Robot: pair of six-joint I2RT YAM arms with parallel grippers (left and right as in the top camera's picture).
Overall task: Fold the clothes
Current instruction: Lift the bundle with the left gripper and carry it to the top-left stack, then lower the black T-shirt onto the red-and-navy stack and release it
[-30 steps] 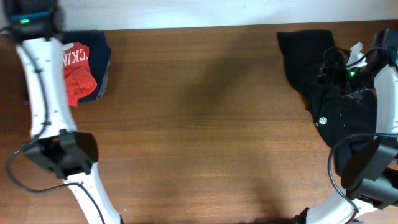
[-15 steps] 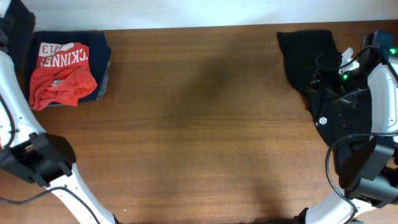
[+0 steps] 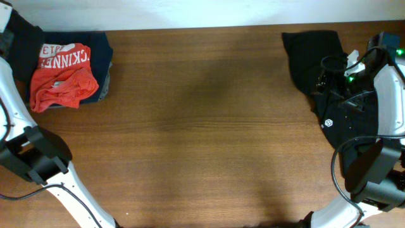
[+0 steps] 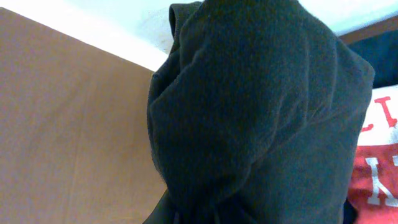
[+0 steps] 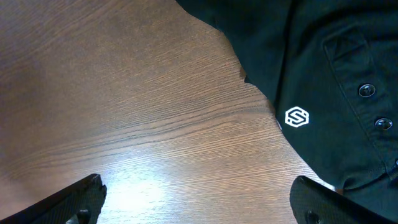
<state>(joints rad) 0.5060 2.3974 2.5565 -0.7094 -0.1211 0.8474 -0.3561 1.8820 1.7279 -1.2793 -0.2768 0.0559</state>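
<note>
overhead, the wooden table carries a black shirt spread loosely at its far right corner, a small white logo showing on its near part. the right arm stands over that shirt's right edge. at the far left corner lies a red shirt with white lettering on top of a navy garment. the left arm runs up the left edge, and a dark cloth bunches at its tip, just beside the red shirt.

next, the left wrist view is mostly filled by that dark cloth, hanging in a thick fold close to the lens. it hides the left gripper's fingers, so whether they are clamped on it cannot be told. the red shirt peeks out at the lower right, and bare table lies on the left.

lastly, the right wrist view shows the right gripper spread wide and grasping nothing, with its fingers at the lower corners above bare wood. the black shirt fills the upper right, with its logo and a row of buttons beside it.
</note>
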